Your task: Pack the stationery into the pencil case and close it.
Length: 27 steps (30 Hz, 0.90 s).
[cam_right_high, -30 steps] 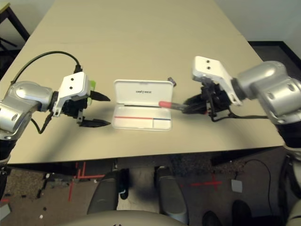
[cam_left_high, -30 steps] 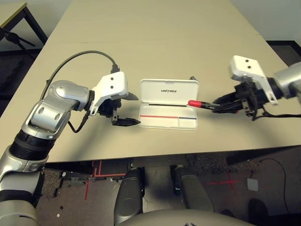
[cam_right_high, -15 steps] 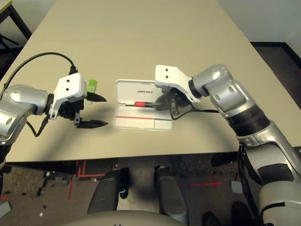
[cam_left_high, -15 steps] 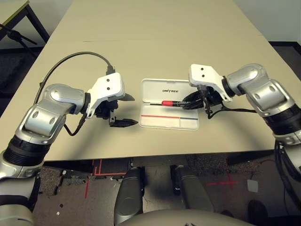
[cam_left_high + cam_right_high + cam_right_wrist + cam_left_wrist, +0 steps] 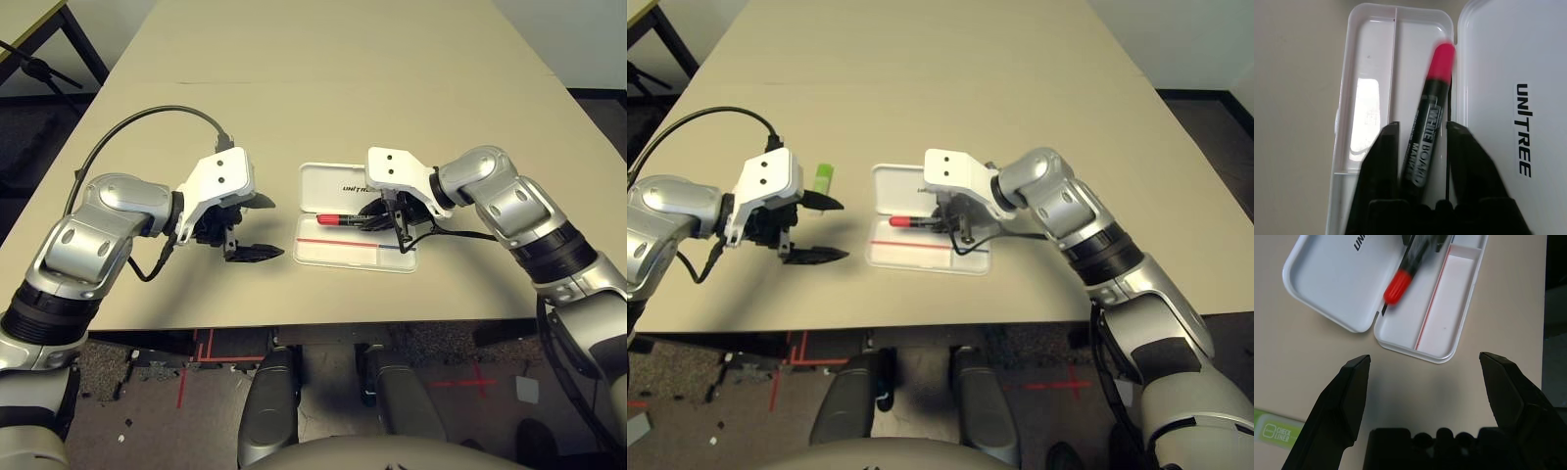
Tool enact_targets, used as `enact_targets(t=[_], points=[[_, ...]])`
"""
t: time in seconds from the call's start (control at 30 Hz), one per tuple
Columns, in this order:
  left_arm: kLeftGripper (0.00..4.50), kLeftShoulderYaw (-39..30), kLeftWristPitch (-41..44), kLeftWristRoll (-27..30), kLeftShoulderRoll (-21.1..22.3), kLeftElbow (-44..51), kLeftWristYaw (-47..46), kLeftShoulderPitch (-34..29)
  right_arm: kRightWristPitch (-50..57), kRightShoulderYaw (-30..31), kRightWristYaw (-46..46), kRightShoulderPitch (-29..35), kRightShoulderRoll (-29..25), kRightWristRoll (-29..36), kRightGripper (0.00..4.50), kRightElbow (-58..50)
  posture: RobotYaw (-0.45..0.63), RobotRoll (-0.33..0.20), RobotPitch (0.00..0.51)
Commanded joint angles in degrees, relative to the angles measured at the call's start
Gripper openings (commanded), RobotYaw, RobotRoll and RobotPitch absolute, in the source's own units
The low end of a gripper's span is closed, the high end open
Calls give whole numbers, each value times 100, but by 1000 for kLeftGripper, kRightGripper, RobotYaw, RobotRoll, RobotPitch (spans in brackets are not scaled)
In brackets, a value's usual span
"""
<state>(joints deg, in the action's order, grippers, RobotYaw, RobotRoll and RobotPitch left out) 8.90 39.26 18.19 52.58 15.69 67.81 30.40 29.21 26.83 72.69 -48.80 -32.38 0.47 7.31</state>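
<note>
The white pencil case [image 5: 338, 188] lies open in the middle of the table, lid flat at the back, tray [image 5: 343, 254] with its red-and-blue line at the front. My right gripper [image 5: 370, 221] hangs over the case. The red marker [image 5: 1427, 134] lies lengthwise between its fingers [image 5: 1382, 161], red cap pointing left along the hinge line, and narrow gaps show on both sides. Left of the case, my left gripper [image 5: 263, 227] hovers open and holds nothing. The light-green bar [image 5: 824, 176] rests on the table beyond my left gripper, also visible as the green bar [image 5: 1276, 431].
Bare beige tabletop [image 5: 323, 88] stretches behind the case and to both sides. The table's front edge [image 5: 294, 323] runs close below the case. A black cable [image 5: 147, 122] loops over my left forearm.
My right gripper has carried the marker leftward from the case's right end to over its middle. Its fingers have parted slightly from the marker. The left arm has barely moved.
</note>
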Motion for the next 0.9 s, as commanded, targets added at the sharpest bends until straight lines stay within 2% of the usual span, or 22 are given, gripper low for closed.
enact_targets(t=[0.03, 0.13, 0.17, 0.33, 0.5, 0.77, 0.9], points=[[4500, -99, 69, 72, 38, 104, -75, -58, -68, 49, 29, 67, 61, -16, 3126, 89, 116, 0, 180], [4500, -105, 117, 90, 16, 105, -125, -55, -41, 11, 41, 85, 90, 17, 4266, 96, 116, 0, 180], [4500, -110, 134, 92, 11, 91, -145, -57, 1, -27, 90, 90, 89, 84, 4455, 73, 111, 0, 179], [4500, -160, 348, 112, -90, -28, -367, 4, 70, -286, 382, 155, 3, 467, 4455, -42, 106, 0, 177], [4500, -359, 971, -94, -579, -607, -1357, 379, -205, -826, 1085, 511, -335, 1234, 4455, -42, 95, 0, 178], [4500, -593, 1640, -224, -1105, -1244, -2478, 796, -756, -1514, 1330, 943, -780, 1691, 4455, -39, 72, 0, 178], [4500, -744, 1865, -247, -1426, -1538, -2958, 950, -848, -2039, 1886, 1179, -917, 2453, 4455, 100, 61, 0, 177]])
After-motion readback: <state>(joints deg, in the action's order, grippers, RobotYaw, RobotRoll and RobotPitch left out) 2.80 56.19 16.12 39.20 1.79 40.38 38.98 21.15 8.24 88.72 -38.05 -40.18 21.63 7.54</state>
